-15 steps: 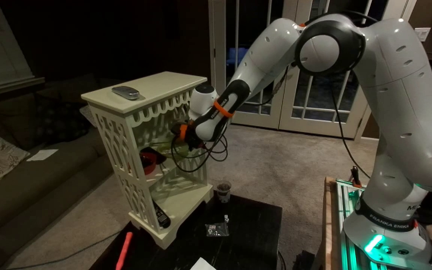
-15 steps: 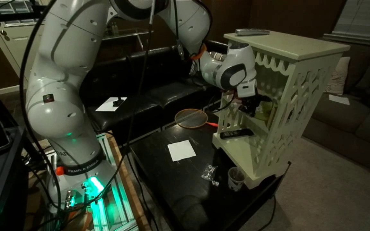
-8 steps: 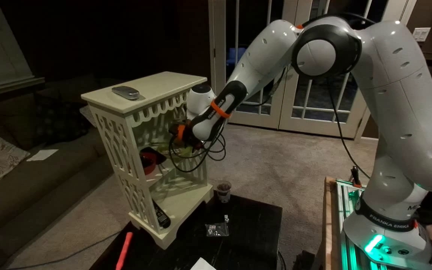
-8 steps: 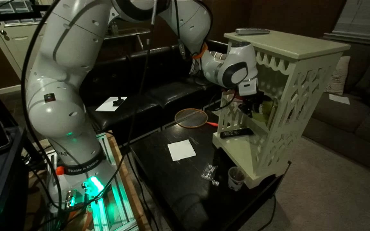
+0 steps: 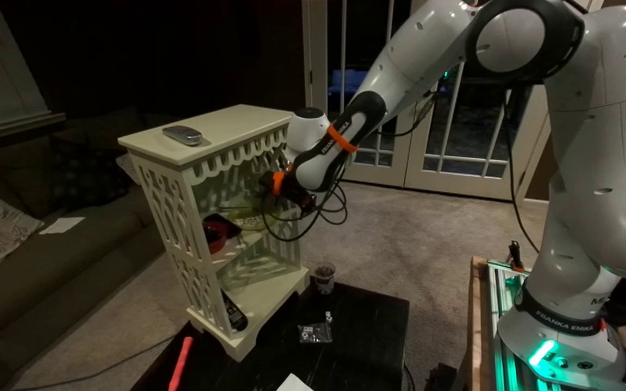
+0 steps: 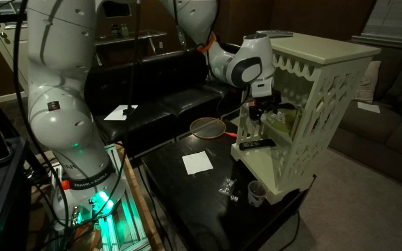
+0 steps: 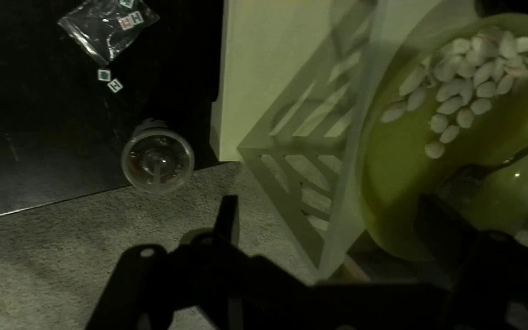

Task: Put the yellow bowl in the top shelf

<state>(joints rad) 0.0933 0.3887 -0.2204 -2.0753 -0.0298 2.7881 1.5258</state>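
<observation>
The yellow bowl (image 7: 392, 169) lies on the top shelf (image 5: 232, 254) of the cream-white rack, holding several pale shell-like pieces and a spoon. Both exterior views show the bowl (image 5: 253, 215) inside the rack's upper tier, by one lattice side. My gripper (image 7: 330, 204) stands open, its two fingers wide apart. In the wrist view one finger (image 7: 228, 220) is over the carpet outside the rack; the other overlaps the bowl, and whether it touches cannot be told. An exterior view has the gripper (image 6: 270, 109) at the rack's open front, just above the bowl (image 6: 286, 122).
A red container (image 5: 217, 237) shares that shelf. A black remote (image 6: 257, 144) is on the lower tier, and a grey remote (image 5: 182, 134) lies on the rack's flat top. Scalloped trim (image 5: 231, 158) hangs over the opening. A clear cup (image 7: 157, 160) and a small bag (image 7: 108, 27) are beside the rack.
The gripper, earlier at the bowl, has let go and opened. The arm has drawn back and up a little. The bowl stays on the shelf, with more of it showing.
</observation>
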